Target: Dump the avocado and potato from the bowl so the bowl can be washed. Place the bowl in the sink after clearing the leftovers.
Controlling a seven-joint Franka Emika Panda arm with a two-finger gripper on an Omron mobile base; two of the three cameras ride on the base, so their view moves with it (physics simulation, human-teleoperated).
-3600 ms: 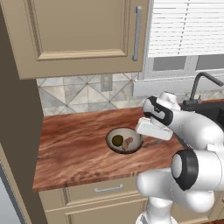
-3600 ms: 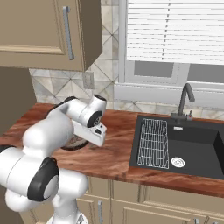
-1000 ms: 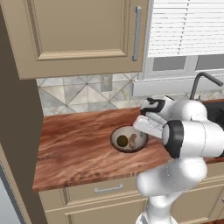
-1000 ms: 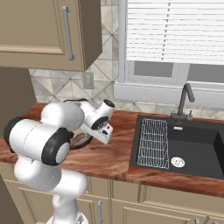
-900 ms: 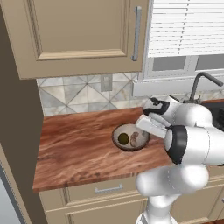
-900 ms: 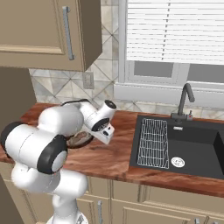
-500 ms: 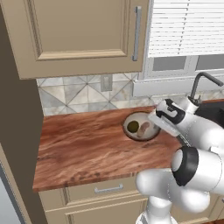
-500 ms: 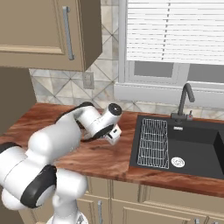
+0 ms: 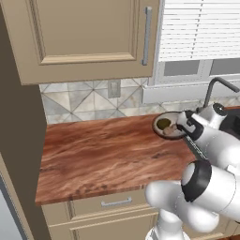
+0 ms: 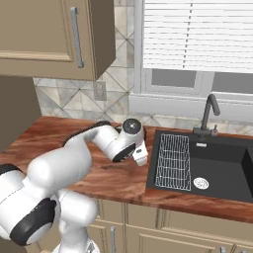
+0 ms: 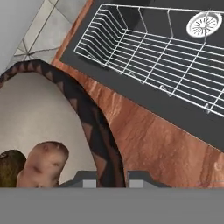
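Item: bowl, carried. Over the last few seconds I have brought it from mid-counter across to the counter's sink-side end; half a second ago it sat a little nearer the middle than now. My gripper is clamped on the bowl's rim, one tip inside the wall, one outside.

Contents: potato and avocado, both in the bowl, lying on the bottom, clear of the gripped wall. In my judgement the dump has not happened; moving toward the sink with the food aboard puts the steps in the wrong order unless I tip it out first.

Per view:
- Hand view: gives the grip on the rim, the foods, and the wire rack and drain ahead of the gripper, past a strip of counter.
- Left base view: gives the bowl's cream inside, just beside the wrist, with the faucet beyond.
- Right base view: the arm hides the bowl, but the whole basin shows well past the hand.
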